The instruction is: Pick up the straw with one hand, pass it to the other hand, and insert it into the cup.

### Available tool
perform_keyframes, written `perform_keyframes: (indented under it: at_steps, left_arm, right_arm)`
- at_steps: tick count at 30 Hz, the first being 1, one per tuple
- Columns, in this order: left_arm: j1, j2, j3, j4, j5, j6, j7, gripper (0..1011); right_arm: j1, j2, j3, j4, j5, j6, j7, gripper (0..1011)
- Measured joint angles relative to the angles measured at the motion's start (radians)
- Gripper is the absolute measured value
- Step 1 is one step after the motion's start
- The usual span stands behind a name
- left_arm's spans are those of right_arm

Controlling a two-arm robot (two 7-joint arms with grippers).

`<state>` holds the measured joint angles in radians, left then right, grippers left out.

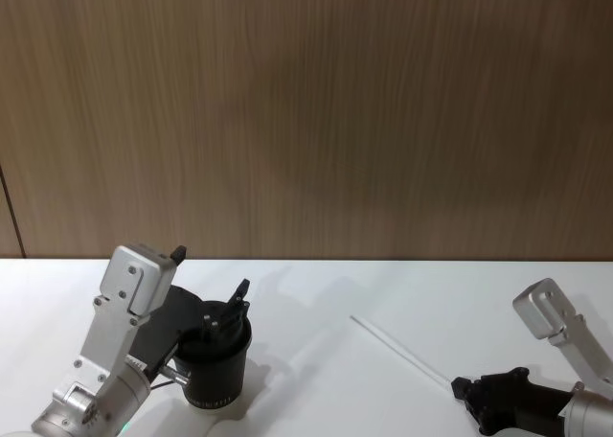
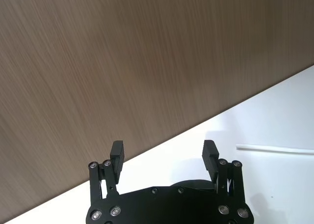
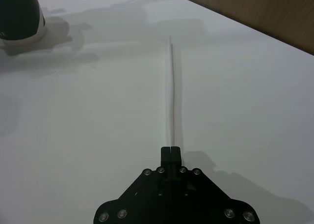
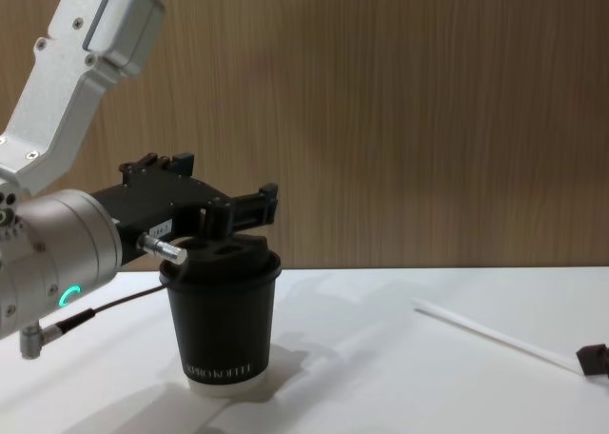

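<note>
Straw [image 1: 397, 349] lies flat on the white table [image 1: 316, 293], at 3 o'clock from the black cup [image 1: 218, 372]. Its near end is pinched in the right gripper [image 3: 170, 153], fingers closed. Left gripper [image 2: 164, 150] hangs wide open and empty over the lid [image 4: 226, 253]. Chest view catches white lettering [image 4: 217, 369] near the cup's base, can't read it for sure.

Black left gripper [image 2: 164, 149], silver wrist [image 4: 57, 253], green ring [image 4: 65, 296]

White straw [image 1: 397, 350] right of black cup [image 1: 218, 372]
</note>
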<state>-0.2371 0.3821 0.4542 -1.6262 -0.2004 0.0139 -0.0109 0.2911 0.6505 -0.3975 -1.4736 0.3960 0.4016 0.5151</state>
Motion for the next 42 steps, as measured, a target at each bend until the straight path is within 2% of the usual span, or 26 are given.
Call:
perform_keyframes:
  at_steps: [10,23,32,42]
  left_arm:
    - [0.000,0.000,0.000,0.000,0.000,0.000,0.000,1003]
    - [0.000,0.000,0.000,0.000,0.000,0.000,0.000,1003]
    - [0.000,0.000,0.000,0.000,0.000,0.000,0.000,1003]
    - [0.000,0.000,0.000,0.000,0.000,0.000,0.000,1003]
  right_arm:
    - [-0.007,0.000,0.002,-0.014,0.019,-0.016,-0.003,0]
    - [-0.044,-0.022,0.054,-0.090,0.071,-0.079,-0.051,0]
    - [-0.085,-0.062,0.099,-0.178,0.126,-0.154,-0.087,0]
    - [-0.127,-0.115,0.115,-0.260,0.172,-0.225,-0.117,0]
